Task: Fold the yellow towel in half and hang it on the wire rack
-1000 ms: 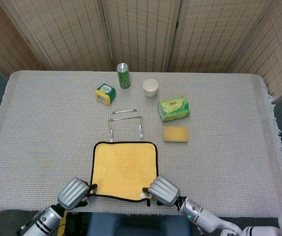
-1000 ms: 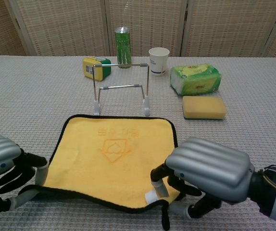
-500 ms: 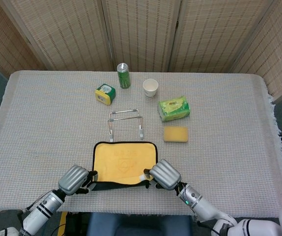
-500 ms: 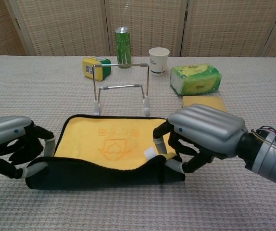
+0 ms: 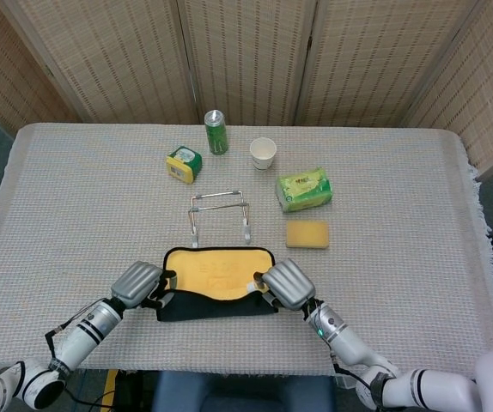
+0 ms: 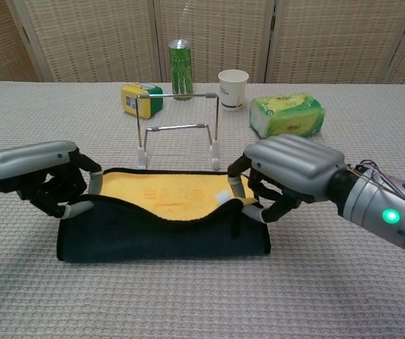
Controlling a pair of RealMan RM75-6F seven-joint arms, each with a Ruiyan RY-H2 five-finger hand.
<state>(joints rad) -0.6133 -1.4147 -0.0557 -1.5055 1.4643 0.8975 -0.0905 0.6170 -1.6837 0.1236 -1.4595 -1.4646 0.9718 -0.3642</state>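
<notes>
Since the earlier frame, both robot hands have carried the near edge of the square yellow towel with black trim (image 5: 218, 280) further away from the robot, toward the rack, so more of its black underside now faces the chest camera and less yellow shows from above. The left robot hand (image 5: 140, 283) grips the towel's lifted left corner, fingers closed on the cloth. The right robot hand (image 5: 282, 284) pinches the lifted right corner, where a small white tag sits beside its fingers. In the chest view, the left robot hand (image 6: 56, 185) and right robot hand (image 6: 287, 175) hold the raised edge just above the yellow towel (image 6: 167, 205), which is partly folded over itself; its far edge lies flat on the table covered in woven grey-white cloth (image 5: 401, 215).

Just beyond the towel stands the bare silver wire rack (image 5: 219, 215), upright and apart from the towel. To its right lie a yellow rectangular sponge (image 5: 307, 233) and a green soft pack of tissues (image 5: 303, 190). Further back stand a white paper cup (image 5: 263, 154), a tall green can (image 5: 216, 132) and a small yellow and green box (image 5: 184, 163).
</notes>
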